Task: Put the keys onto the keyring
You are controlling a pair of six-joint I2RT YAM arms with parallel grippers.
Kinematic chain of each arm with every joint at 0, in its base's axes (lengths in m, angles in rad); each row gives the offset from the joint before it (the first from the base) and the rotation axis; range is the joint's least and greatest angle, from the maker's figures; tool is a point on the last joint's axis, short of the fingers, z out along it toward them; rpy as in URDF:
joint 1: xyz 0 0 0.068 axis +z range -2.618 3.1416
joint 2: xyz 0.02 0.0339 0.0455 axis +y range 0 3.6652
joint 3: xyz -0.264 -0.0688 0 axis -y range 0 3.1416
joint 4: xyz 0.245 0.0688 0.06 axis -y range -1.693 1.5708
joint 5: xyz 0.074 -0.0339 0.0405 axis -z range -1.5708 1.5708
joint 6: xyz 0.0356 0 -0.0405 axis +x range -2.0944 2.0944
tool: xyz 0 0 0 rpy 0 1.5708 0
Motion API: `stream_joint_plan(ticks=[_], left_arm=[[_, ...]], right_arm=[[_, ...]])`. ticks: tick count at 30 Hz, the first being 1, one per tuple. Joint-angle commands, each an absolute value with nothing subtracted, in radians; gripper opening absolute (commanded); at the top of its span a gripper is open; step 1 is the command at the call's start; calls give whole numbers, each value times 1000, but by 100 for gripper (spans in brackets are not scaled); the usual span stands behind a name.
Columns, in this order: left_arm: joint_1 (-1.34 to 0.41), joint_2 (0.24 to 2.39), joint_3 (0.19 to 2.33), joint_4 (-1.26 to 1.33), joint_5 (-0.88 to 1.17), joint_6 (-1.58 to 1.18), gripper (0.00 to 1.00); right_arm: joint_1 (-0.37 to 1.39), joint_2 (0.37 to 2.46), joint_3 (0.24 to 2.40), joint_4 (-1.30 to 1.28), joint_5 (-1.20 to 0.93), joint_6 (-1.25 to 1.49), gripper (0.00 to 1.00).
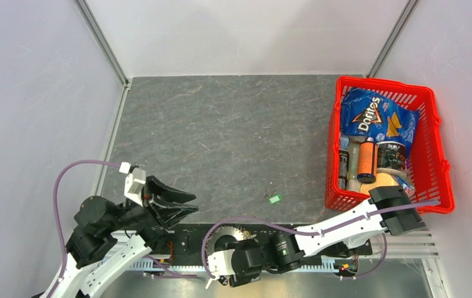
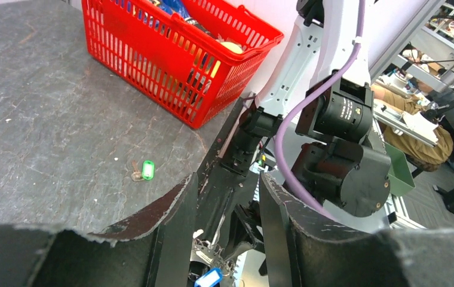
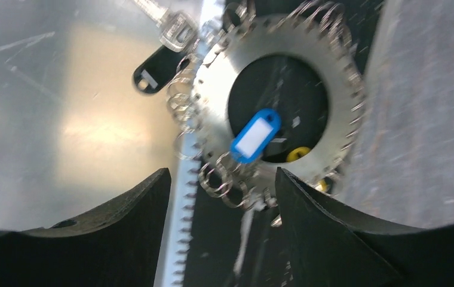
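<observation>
The green-headed key [image 1: 274, 198] lies alone on the dark table, also seen in the left wrist view [image 2: 147, 170]. The keyring [image 3: 332, 78], a toothed metal disc fringed with small rings, lies at the table's near edge [image 1: 232, 232]. A blue tag [image 3: 255, 136] rests over its central hole. The black-headed key [image 3: 153, 72] lies by the disc's near rim. My right gripper [image 3: 223, 176] hangs open just over the keyring, holding nothing. My left gripper [image 2: 227, 179] is open and empty left of the keyring [image 2: 224, 260], pointing right.
A red basket [image 1: 387, 81] with a Doritos bag [image 1: 373, 118] and bottles stands at the table's right side. The right arm [image 1: 345, 226] stretches along the near edge over the black base rail.
</observation>
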State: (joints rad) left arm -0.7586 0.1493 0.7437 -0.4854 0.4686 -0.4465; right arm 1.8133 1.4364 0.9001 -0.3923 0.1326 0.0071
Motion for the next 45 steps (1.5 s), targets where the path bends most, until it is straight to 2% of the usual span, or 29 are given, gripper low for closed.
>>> stream_joint_plan(ticks=[1,7,21,45], left_arm=[[-758,56,734,-539,429,-429,49],[-758,-21,724,-557,435,-430,49],[-758,-20,701,-580,486,-396,49],[-758,-26,694,-586,433,-413,49]], right_arm=[[1845,1424,918,-211,363,-195,73],[1852,1483,972,-215,367,-258,71],[1933,1552,994,-276,404,-130,66],[1933,1575,843,-100,308,-163,54]])
